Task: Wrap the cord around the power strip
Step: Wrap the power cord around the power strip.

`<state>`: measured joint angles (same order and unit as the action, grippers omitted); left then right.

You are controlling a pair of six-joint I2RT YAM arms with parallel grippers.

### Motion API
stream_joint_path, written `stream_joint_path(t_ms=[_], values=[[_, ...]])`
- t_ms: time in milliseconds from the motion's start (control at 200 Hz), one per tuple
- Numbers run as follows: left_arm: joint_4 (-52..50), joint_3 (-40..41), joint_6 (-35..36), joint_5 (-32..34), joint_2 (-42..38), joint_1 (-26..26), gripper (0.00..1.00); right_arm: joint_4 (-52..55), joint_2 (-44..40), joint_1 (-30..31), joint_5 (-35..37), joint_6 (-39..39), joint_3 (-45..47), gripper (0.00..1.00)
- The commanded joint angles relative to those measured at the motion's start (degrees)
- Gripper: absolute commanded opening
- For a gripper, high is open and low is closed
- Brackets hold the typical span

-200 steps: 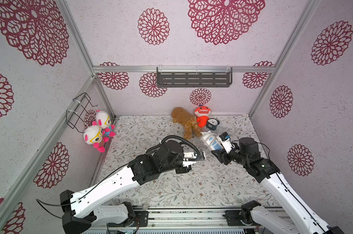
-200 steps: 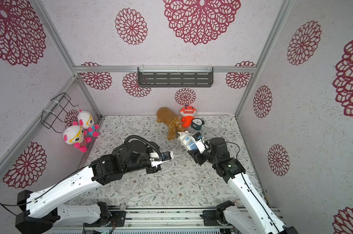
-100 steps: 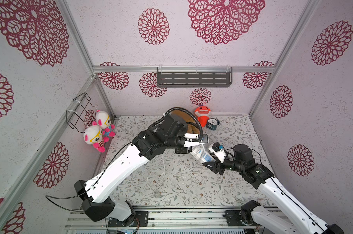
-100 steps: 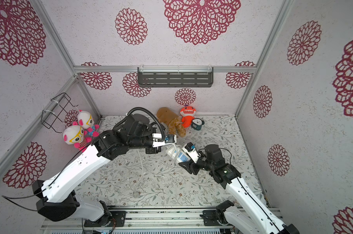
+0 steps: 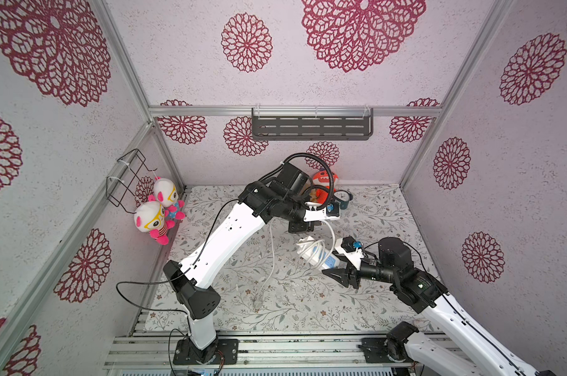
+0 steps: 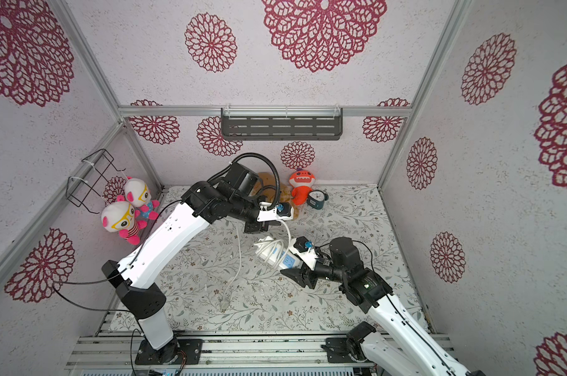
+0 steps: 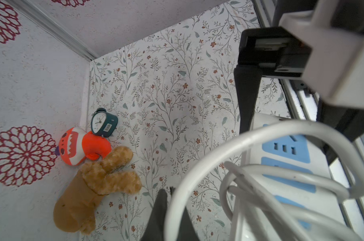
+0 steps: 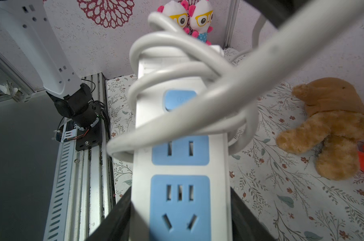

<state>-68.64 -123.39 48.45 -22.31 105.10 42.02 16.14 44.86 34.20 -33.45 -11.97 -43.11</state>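
Cord point(image 8: 177, 71) mid-wrap: several turns sit on strip point(image 5: 328, 262). My right gripper point(image 8: 180, 208) clamps the strip by its socket end, raised above mat point(image 5: 308, 309) centre. Left gripper point(image 5: 301, 227) is pinched on cord just far of it, and the tail hangs to mat. Next: left gripper lets go of cord, then closes again. Toys point(image 7: 97, 187) and clock point(image 7: 103, 123) are far, well clear.

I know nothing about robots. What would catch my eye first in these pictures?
Two arms meet mid-table over a white power strip with its cord looped around it several times. The right tool grips one end of the strip, and the left tool pinches the cord nearby. Two pink dolls are by the left wall, and big red flower prints cover the walls.
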Motion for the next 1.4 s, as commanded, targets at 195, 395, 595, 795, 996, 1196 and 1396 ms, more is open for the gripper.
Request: stream_joint_path(t_ms=[195,395,595,795,996,1196,1396], values=[[-4.8,1.7,-2.1,-18.8,2.6,-4.9,0.12,-9.9,-3.6,1.1,-2.7,1.9,-5.4,0.00],[0.0,6.8,-5.3,-27.4,2.6,-5.9,0.19,-11.7,-2.6,1.3,-2.7,1.0,-7.3,0.00],[2.4,10.0,-8.0,-32.6,3.3,-5.9,0.23,-15.5,-1.0,1.4,-3.0,2.0,-7.1,0.00],[27.5,27.0,-22.5,-36.2,-2.6,-6.1,0.32,-17.3,-0.6,1.4,-1.3,2.6,-7.8,0.00],[73.9,51.3,-47.7,-34.4,-10.1,-6.0,0.46,-19.8,-0.6,1.4,0.8,3.9,-7.3,0.00],[105.8,62.5,-65.9,-30.5,-6.4,-4.7,0.52,-18.9,1.8,1.4,0.9,4.0,-9.4,0.00],[124.3,69.1,-74.2,-25.8,-1.4,-1.5,0.59,-17.2,3.0,1.3,1.8,3.5,-11.6,0.00]])
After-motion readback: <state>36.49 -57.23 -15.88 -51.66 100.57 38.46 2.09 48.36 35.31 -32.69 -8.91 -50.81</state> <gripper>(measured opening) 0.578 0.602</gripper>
